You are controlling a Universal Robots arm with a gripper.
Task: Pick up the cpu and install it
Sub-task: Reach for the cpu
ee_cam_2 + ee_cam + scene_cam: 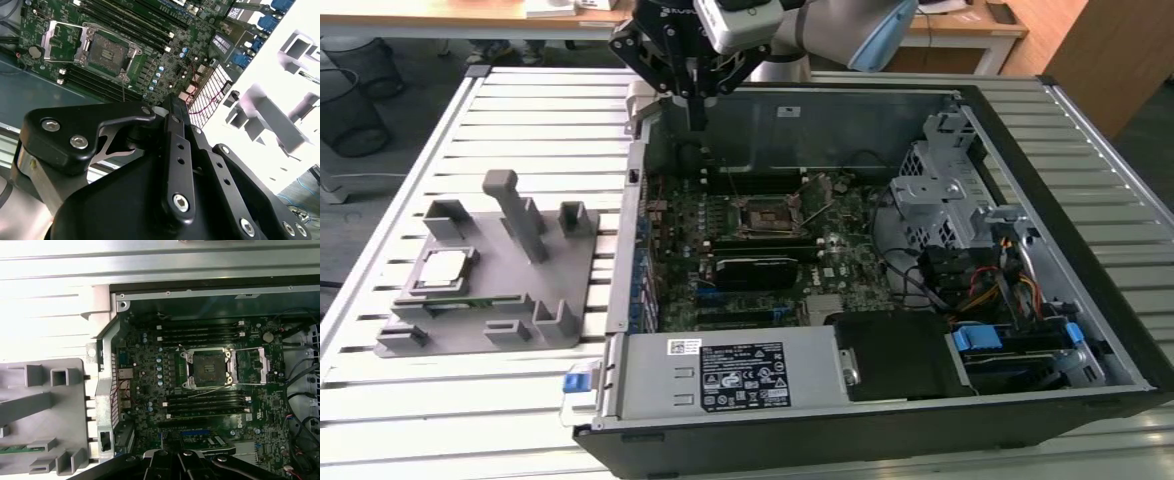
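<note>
A slatted metal counter [520, 110] in a workshop carried an opened black desktop computer case [854, 440] and, on the exterior view's left, a grey plastic fixture block [520, 300]. The cpu [444, 268], a small flat square chip with a shiny silver-grey top, lay flat in a recess of that fixture, outside the case. The arm's black gripper [698, 118] hung over the far corner of the case on the exterior view's left, fingers pointing down and drawn together, with nothing held. From the gripper the cpu lay well apart, off toward the exterior view's left and nearer the camera. The empty black square socket with its metal frame [761, 218] sat on the green motherboard [680, 260], below the gripper and toward the exterior view's right. By this evidence the pick-up had not begun.

In the second wrist view, the gripper's linkage loomed in the foreground, its fingers [172, 112] closed into one bar. Past it lay the socket [107, 50], frame swung open, and the pale fixture [260, 115] beyond the case wall.

In the first wrist view, looking straight down, the socket [208, 369] sat between rows of memory slots. The grey fixture [45, 405] stood just outside the case's metal side.
</note>
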